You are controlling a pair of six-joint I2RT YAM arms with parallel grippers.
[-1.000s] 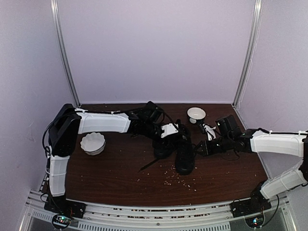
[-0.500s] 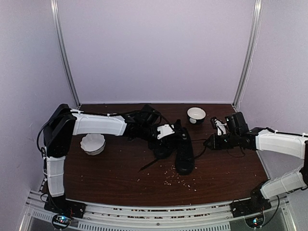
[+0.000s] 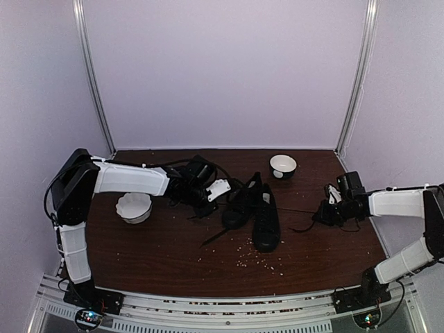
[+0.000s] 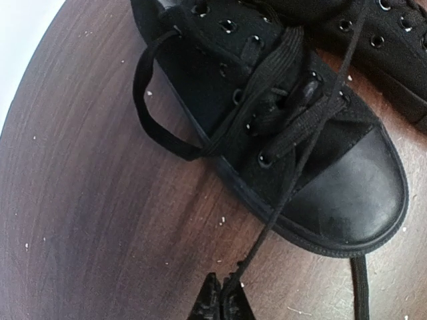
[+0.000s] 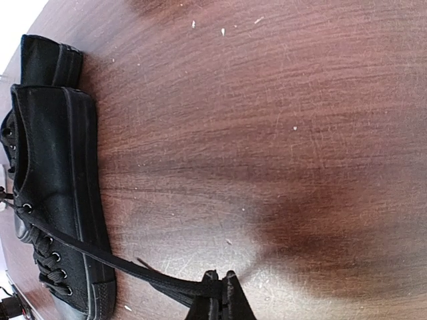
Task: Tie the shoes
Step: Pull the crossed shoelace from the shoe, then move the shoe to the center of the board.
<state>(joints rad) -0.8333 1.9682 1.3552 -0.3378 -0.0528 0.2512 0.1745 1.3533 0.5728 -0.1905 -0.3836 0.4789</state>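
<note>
Two black shoes lie side by side mid-table, the left shoe (image 3: 238, 205) and the right shoe (image 3: 266, 223). My left gripper (image 3: 202, 206) sits just left of them, shut on a thin black lace (image 4: 295, 175). That lace runs taut over the toe end of the nearer shoe (image 4: 287, 127) down to the gripper (image 4: 223, 297). A loose lace loop (image 4: 150, 113) hangs off that shoe's side. My right gripper (image 3: 321, 213) is right of the pair, shut on another lace (image 3: 297, 210). In the right wrist view this lace (image 5: 100, 257) stretches from the shoe (image 5: 57, 180) to the gripper (image 5: 222, 283).
One white bowl (image 3: 134, 207) stands under the left forearm, a second white bowl (image 3: 283, 165) at the back behind the shoes. Pale crumbs (image 3: 257, 259) are scattered in front of the shoes. A slack lace end (image 3: 212, 238) trails toward the near left.
The left gripper closed on a lace at the shoes and drew back leftward. The right gripper moved right, away from the shoes, stretching its lace out.
</note>
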